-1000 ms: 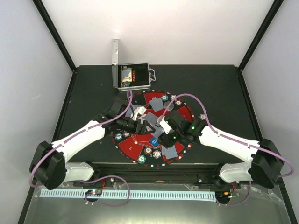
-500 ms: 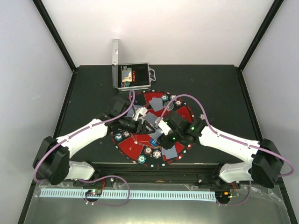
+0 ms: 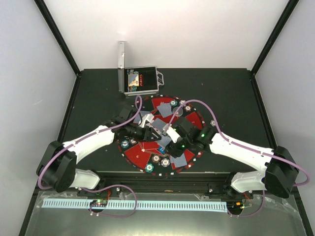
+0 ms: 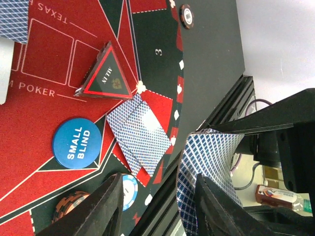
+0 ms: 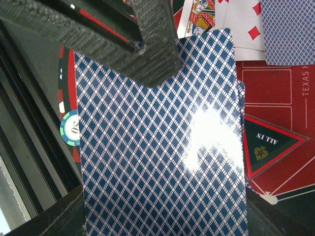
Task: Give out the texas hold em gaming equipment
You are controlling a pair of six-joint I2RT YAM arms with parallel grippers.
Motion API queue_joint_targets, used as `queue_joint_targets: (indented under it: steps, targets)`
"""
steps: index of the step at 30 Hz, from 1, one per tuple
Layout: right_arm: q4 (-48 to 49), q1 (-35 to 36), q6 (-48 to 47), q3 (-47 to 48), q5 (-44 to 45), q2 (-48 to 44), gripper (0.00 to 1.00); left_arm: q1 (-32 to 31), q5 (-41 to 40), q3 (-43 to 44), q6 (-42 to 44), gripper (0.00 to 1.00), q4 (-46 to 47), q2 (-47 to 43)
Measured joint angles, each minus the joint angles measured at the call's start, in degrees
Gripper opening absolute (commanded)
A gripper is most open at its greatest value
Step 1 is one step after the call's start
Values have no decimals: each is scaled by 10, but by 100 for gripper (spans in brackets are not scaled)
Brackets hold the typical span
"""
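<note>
The blue disc (image 4: 78, 142) reads "SMALL BLIND". The triangular marker (image 4: 106, 78) reads "ALL IN". The round mat (image 4: 29, 128) bears "TEXAS", "POKER" and, on a black segment, the number 3.

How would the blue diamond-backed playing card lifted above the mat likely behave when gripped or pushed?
Probably floppy: the blue diamond-backed playing card bows visibly in the left wrist view. Likely slippery, given the bright glare on its back in the right wrist view. It looks thin, so probably light and easily slid.
</note>
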Motion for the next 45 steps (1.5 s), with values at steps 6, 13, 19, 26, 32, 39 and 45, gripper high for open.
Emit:
queue_joint_targets:
  steps: [6,13,19,26,32,39,45]
  targets:
    - [-1,1,-1,0,0,2,62,10,1,-11,-4,30,11,-6]
    - [0,3,-1,0,0,5,62,14,12,-17,-10,12,14,-15]
    - [-2,3,-1,0,0,5,62,17,28,-19,-20,2,25,-18]
    - [0,3,6,0,6,5,62,26,30,-21,-20,2,22,-33]
    - [11,3,23,-7,18,-3,62,53,10,-23,-7,2,-2,-69]
    - [13,3,44,-9,44,-9,62,103,-8,-24,21,2,-37,-81]
    - [17,1,61,-9,64,-14,62,147,-30,-24,47,2,-67,-102]
